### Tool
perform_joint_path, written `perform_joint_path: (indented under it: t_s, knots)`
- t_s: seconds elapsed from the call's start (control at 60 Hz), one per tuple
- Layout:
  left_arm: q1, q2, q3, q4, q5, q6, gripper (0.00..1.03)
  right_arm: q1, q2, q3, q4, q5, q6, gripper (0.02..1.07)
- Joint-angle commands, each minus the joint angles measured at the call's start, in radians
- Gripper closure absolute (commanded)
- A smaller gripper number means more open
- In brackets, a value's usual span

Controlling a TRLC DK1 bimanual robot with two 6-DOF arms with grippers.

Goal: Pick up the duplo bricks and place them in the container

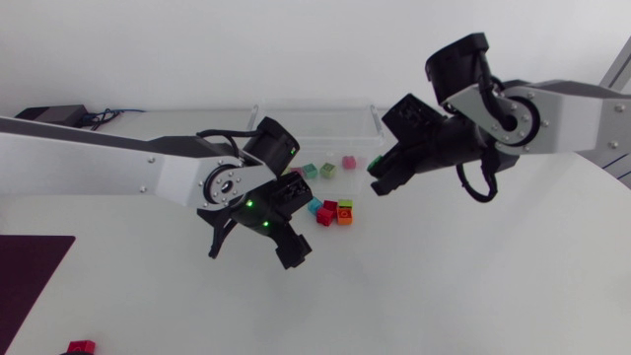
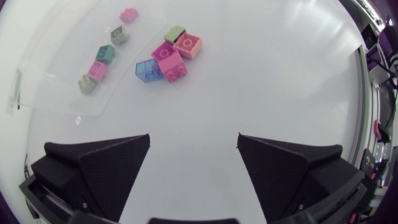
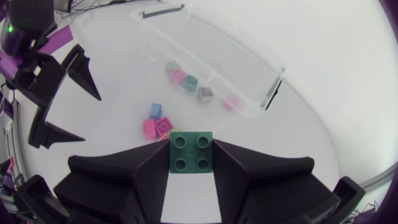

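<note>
Sitting on the white table (image 2: 261,81) are perhaps five loose bricks (image 2: 171,62)

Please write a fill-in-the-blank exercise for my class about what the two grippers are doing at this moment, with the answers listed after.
1. The right gripper is shut on a ___ brick.
2. The top of that brick shows ___ studs.
3. The left gripper is ___, with nothing in it.
Missing words: green; four; open.
</note>
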Motion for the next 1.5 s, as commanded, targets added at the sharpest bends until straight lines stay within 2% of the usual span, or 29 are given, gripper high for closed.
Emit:
perform_joint_path:
  t_s: [0.0,0.367,0.65,0.683,0.767,0.783,0.833,1.15,1.283,1.4,1.483]
  knots:
    - [-0.009,0.048,0.041,0.016,-0.001,-0.051,0.05,-0.023,0.020,0.067,-0.006,-0.020,0.027,0.82]
    - [-0.003,0.121,0.078,0.105,-0.001,-0.151,0.05,-0.083,0.259,0.334,0.083,-0.071,0.102,0.82]
    - [0.007,0.158,0.115,0.139,-0.001,-0.220,0.05,-0.072,0.455,0.520,0.111,-0.063,0.120,0.80]
    - [0.007,0.163,0.118,0.139,-0.001,-0.229,0.05,-0.071,0.471,0.531,0.113,-0.057,0.122,0.73]
    - [0.004,0.167,0.119,0.148,-0.001,-0.246,0.05,-0.071,0.486,0.538,0.113,-0.053,0.134,0.28]
    - [0.003,0.169,0.119,0.149,-0.001,-0.247,0.05,-0.072,0.486,0.535,0.113,-0.053,0.136,0.17]
    - [0.000,0.175,0.127,0.153,-0.004,-0.258,0.05,-0.077,0.477,0.523,0.120,-0.053,0.140,0.07]
    - [-0.019,0.262,0.199,0.146,-0.067,-0.301,0.08,-0.118,0.250,0.251,0.249,-0.077,0.134,0.07]
    - [-0.029,0.304,0.262,0.088,-0.070,-0.320,0.11,-0.141,0.142,0.116,0.275,-0.102,0.124,0.07]
    - [-0.032,0.339,0.320,0.047,-0.070,-0.340,0.22,-0.161,0.043,0.006,0.281,-0.129,0.114,0.07]
    - [-0.034,0.374,0.372,-0.010,-0.070,-0.352,0.22,-0.173,-0.023,-0.057,0.280,-0.149,0.110,0.07]
